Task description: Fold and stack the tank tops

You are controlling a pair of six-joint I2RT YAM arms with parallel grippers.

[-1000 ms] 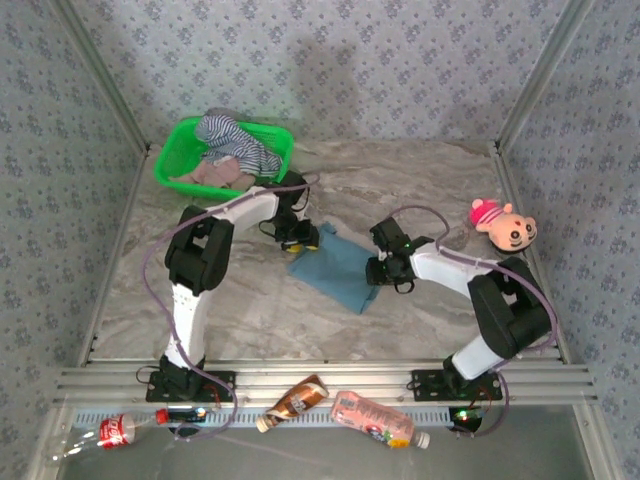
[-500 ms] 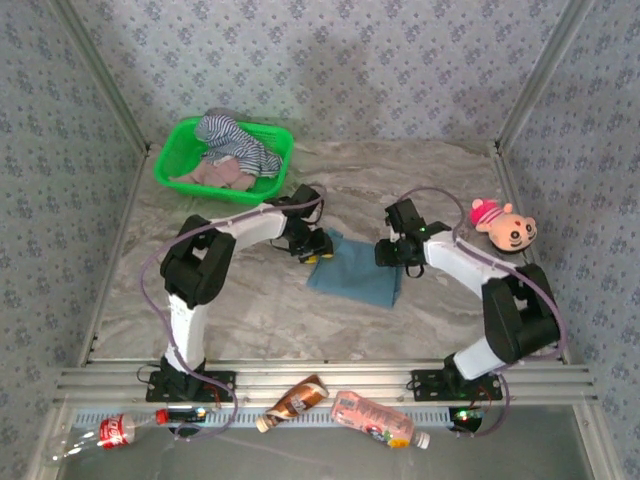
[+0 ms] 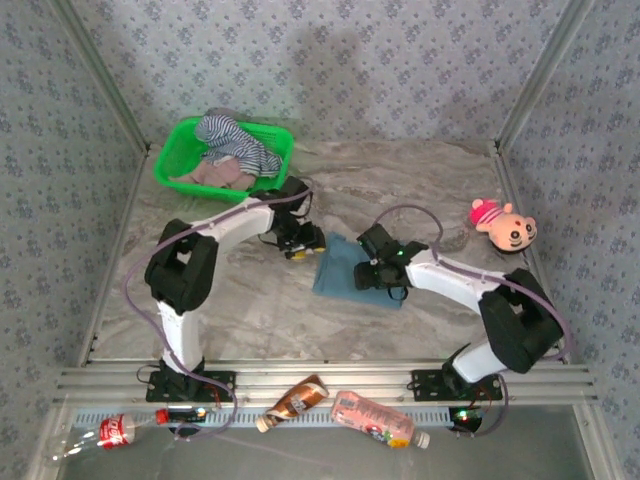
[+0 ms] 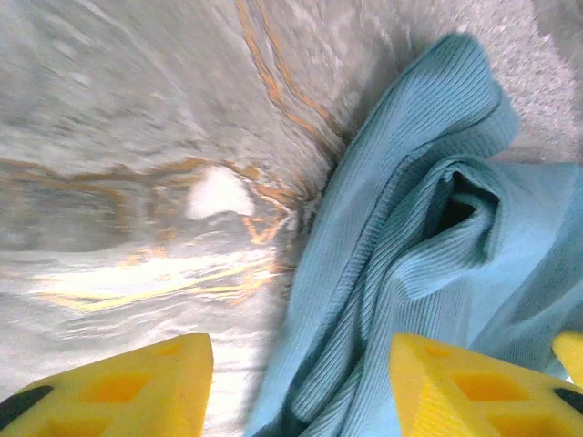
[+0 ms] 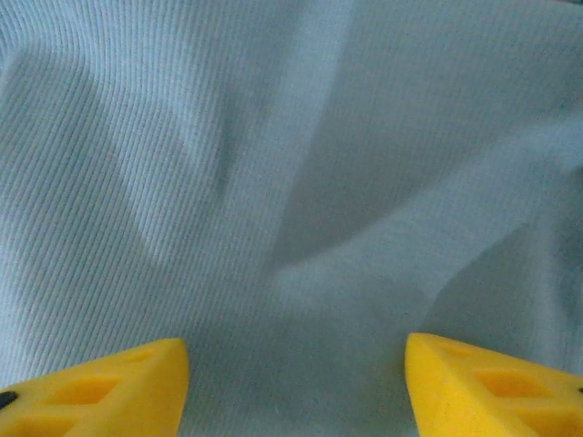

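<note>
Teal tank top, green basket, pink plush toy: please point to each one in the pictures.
teal tank top [image 3: 337, 272], top external view, bare fabric on its left half.
green basket [image 3: 170, 155], top external view, its left wall.
pink plush toy [image 3: 508, 230], top external view, its face.

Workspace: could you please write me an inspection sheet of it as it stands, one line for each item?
Surface: marble-patterned table, no spills seen.
Job's things: teal top lies folded on the table, its left edge rumpled; striped top and pink top heaped unfolded in the green basket.
Clutter: plush toy at the table's right edge; bottles lying on the near ledge.
Grippers: left gripper open over the teal top's left edge; right gripper open above the teal top.
Cables: purple cables loop along both arms, clear of the cloth.
Surroundings: patterned walls, metal frame; nothing else seen.
</note>
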